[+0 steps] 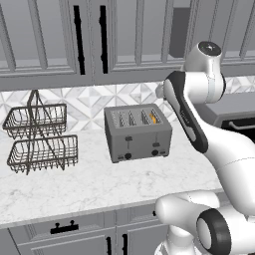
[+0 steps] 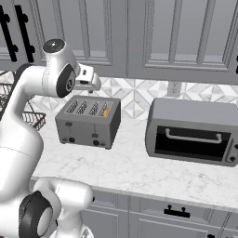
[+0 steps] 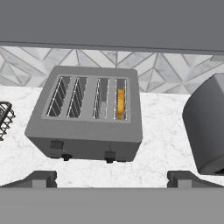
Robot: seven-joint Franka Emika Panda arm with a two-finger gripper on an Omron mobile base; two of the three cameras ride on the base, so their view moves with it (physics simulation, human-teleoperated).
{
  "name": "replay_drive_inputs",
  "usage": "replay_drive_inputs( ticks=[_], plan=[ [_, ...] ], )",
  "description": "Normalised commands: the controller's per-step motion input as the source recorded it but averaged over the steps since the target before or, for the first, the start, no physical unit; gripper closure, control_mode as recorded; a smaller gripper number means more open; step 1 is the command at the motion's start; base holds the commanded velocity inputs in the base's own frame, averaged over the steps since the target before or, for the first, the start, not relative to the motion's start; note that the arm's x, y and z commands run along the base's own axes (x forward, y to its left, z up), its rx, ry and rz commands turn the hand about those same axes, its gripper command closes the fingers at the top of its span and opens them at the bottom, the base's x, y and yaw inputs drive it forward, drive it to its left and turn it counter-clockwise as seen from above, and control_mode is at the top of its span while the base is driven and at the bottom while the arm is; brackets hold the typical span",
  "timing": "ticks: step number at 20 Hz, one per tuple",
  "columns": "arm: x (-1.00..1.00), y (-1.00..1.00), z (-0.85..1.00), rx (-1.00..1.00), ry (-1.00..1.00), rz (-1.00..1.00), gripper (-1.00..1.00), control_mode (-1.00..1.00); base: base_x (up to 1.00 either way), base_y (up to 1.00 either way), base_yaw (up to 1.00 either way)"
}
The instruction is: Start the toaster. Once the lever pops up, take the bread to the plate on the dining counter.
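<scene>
I count one toaster [image 1: 138, 132] with four slots; one bread [image 3: 120, 104] slice; one toaster oven [image 2: 193, 131]; one two-tier wire basket rack [image 1: 40, 134].

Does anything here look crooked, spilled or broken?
Nothing stands out. The toaster sits upright on the marble worktop with bread in its rightmost slot, and nothing looks spilled or damaged.

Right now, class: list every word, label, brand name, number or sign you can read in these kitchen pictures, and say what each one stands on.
None: no readable text in any view.
The toaster has two levers and two knobs on its front, with no lettering or numbers.
The toaster oven shows no brand or markings.
The cabinet doors and the tiled wall are unlettered.
</scene>
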Motion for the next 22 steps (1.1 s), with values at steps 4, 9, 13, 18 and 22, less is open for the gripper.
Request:
replay_drive_inputs(
  ticks=[4, 9, 13, 18, 22],
  plan=[
    [0.00, 0.00, 0.00, 0.00, 0.00, 0.00, -1.00, -1.00, 0.00, 0.00, 0.00],
    [0.00, 0.00, 0.00, 0.00, 0.00, 0.00, -1.00, -1.00, 0.00, 0.00, 0.00],
    [0.00, 0.00, 0.00, 0.00, 0.00, 0.00, -1.00, -1.00, 0.00, 0.00, 0.00],
    [0.00, 0.00, 0.00, 0.00, 0.00, 0.00, -1.00, -1.00, 0.00, 0.00, 0.00],
    [0.00, 0.00, 0.00, 0.00, 0.00, 0.00, -1.00, -1.00, 0.00, 0.00, 0.00]
  ],
)
